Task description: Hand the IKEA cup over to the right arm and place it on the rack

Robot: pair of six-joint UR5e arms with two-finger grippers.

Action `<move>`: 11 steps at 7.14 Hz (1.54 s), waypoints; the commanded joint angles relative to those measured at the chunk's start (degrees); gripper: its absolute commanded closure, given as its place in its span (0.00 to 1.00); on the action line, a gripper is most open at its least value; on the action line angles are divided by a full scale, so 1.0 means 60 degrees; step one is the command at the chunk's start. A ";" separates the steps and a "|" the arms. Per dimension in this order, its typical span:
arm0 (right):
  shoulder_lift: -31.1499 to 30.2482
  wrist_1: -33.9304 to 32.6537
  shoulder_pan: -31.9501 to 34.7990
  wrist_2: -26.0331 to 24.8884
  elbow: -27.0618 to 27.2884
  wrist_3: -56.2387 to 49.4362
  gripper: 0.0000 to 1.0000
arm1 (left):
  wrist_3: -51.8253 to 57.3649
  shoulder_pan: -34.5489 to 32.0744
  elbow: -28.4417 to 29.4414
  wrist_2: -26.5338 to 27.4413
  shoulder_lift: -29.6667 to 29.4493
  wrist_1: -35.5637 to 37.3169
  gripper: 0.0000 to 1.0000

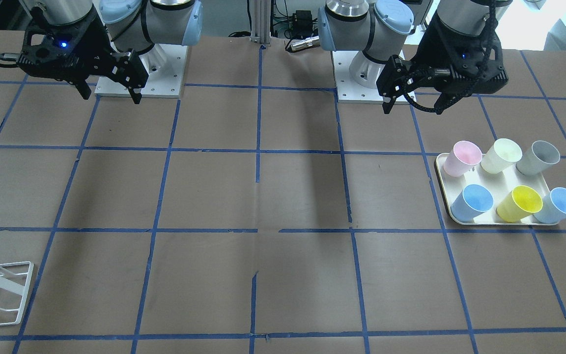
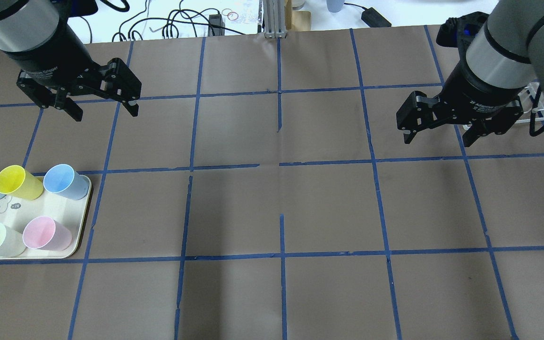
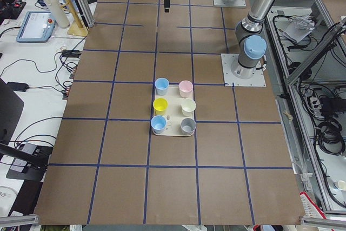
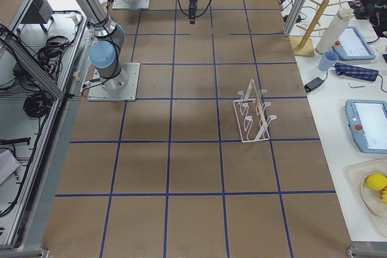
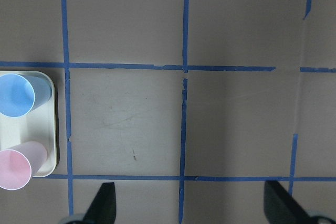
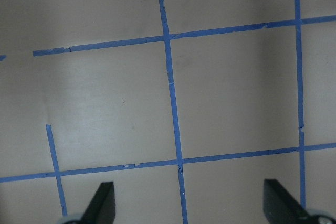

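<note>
Up above the table [image 2: 328,208], our left tool [image 2: 104,111] hangs with its fingers spread wide and nothing between them. The right tool [image 2: 437,139] is just as wide and bare. The blue cup [image 2: 66,182] we're after stands mouth-up at the tray [image 2: 82,226] corner nearest the table's middle, just beside the yellow cup [image 2: 14,182]. We reckon it's light, thin, slick plastic, so we'd pinch gently across the wall just under the rim. The rack [image 4: 254,119] sits well apart on the right side.
</note>
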 commanded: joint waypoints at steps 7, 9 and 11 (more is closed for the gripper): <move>-0.0074 0.0079 0.0003 -0.0030 0.0029 0.0015 0.00 | 0.0117 0.0087 -0.0203 0.0102 0.0037 -0.0095 0.00; -0.0074 0.0021 -0.0026 -0.0030 0.0029 0.0000 0.00 | 0.1868 0.1077 -0.0292 0.0307 -0.0268 -0.0066 0.00; -0.0059 -0.0068 -0.0084 -0.0016 0.0000 -0.0088 0.00 | 0.4524 0.2819 -0.0453 0.0177 -0.1043 0.0182 0.00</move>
